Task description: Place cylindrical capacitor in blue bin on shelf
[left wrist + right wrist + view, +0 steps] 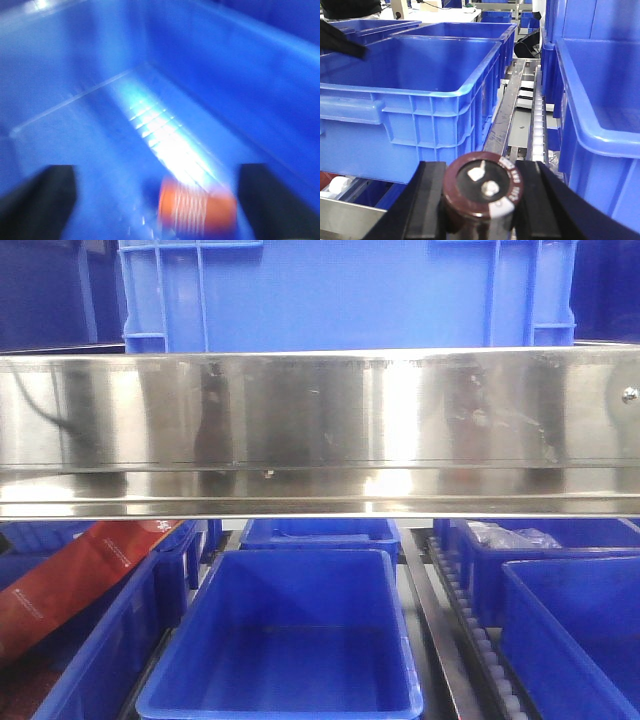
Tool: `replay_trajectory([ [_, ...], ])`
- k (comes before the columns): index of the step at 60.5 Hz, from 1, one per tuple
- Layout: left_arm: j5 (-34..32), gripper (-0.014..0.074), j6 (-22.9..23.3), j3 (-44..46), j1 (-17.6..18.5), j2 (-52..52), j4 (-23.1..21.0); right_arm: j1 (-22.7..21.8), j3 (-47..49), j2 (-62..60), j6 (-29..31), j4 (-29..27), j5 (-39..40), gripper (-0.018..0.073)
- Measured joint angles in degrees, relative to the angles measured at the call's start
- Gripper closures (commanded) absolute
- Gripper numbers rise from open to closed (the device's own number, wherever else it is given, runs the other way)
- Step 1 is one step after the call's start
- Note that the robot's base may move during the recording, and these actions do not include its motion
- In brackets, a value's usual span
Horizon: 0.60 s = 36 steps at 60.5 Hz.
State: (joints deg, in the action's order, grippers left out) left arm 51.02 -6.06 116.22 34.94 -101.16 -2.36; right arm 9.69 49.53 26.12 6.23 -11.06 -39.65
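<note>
The cylindrical capacitor [481, 186], squat and maroon with two metal terminals on its dark end face, is clamped between the black fingers of my right gripper [482, 192]. It hangs in front of a large blue bin [410, 75] and above a roller rail [537, 125]. My left gripper [157, 200] is open inside a blue bin [100, 75], its black fingers [37, 200] far apart. A blurred orange cylinder [197, 207] lies loose on that bin's floor between them, touching neither. The shelf [320, 430] shows as a broad shiny steel rail. Neither gripper appears in the front view.
Below the rail stands an open blue bin [290, 640], with more blue bins to the left [100, 660] and right [580, 630]. A red packet [70, 580] lies at the left. A big blue crate [350, 290] sits on the tier above. Another blue bin [600, 100] flanks the right gripper.
</note>
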Motion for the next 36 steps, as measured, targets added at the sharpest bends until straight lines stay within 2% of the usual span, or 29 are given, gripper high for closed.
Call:
replay_trajectory([
  [7,3.22,0.0430,0.00,-0.12,0.00,4.59,0.00,0.00,0.00,0.00,0.00,0.00,0.00,0.0721],
  [17,4.48,0.0547,0.56,-4.41,0.00,12.37,0.18,0.00,0.00,0.00,0.00,0.00,0.00,0.0721],
  [33,0.49,0.0706,4.43,-24.11,0.00,29.94,5.16,0.00,0.00,0.00,0.00,0.00,0.00,0.0721],
  [36,-0.72,0.0708,4.87,-28.61,0.00,34.13,5.99,0.00,0.00,0.00,0.00,0.00,0.00,0.0721],
])
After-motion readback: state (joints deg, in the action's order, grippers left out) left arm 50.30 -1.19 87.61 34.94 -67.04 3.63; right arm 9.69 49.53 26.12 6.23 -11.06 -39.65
